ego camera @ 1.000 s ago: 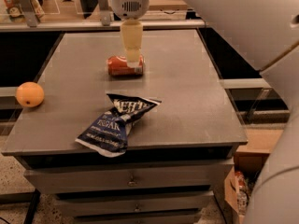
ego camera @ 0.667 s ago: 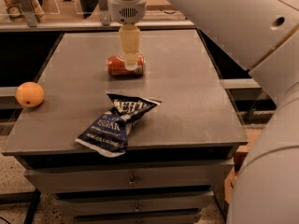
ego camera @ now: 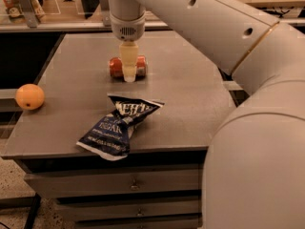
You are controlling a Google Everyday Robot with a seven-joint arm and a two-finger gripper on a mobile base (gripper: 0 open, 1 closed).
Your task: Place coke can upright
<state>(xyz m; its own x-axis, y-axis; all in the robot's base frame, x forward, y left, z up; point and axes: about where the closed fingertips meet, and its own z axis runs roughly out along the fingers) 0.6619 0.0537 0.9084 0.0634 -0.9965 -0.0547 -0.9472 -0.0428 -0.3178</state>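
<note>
Plainly, we see the coke can (ego camera: 114,67) lying on its side toward 12 o'clock on the surface (ego camera: 190,94), with its long axis running 9 to 3. The gripper (ego camera: 128,70) hangs straight down over the can's middle, crossing that axis on its 6 o'clock face. We cannot tell whether it is clamped on the can or loose.

Gripper (ego camera: 128,76), at the can (ego camera: 115,67) on the table (ego camera: 190,99), hides the can's middle; only its two ends show. Arm (ego camera: 248,104) cut off at right and bottom edges, covering the table's right rear corner. Bag (ego camera: 116,128) lettering creased, partly unreadable.
</note>
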